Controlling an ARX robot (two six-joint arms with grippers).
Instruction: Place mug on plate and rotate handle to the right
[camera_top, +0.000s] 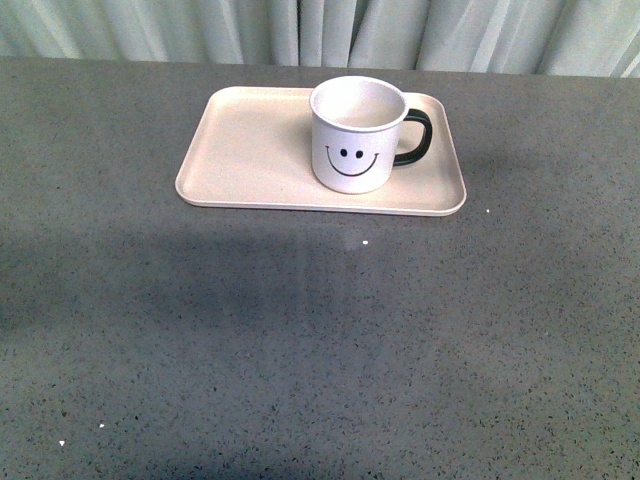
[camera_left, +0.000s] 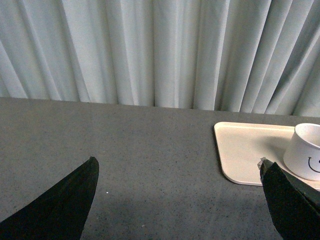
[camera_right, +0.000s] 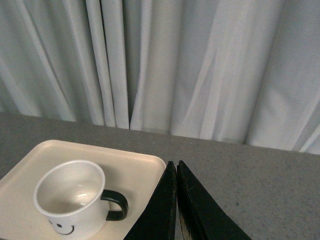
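Pincers (camera_right: 176, 167) clear; one mug (camera_top: 355, 135), plate (camera_top: 250, 150).

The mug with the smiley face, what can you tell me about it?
The mug is white and cylindrical, glossy like ceramic or enamel, with a black smiley printed on the side facing the front camera. Its black loop handle points right. It stands upright and empty on the right half of the beige plate. Neither gripper touches it.

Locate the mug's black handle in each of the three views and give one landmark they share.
Front view: the handle sticks out from the mug toward the plate's right end.
Left wrist view: handle not visible; only part of the mug shows at the picture's edge.
Right wrist view: handle beside the shut right gripper.
Shared landmark: the plate.
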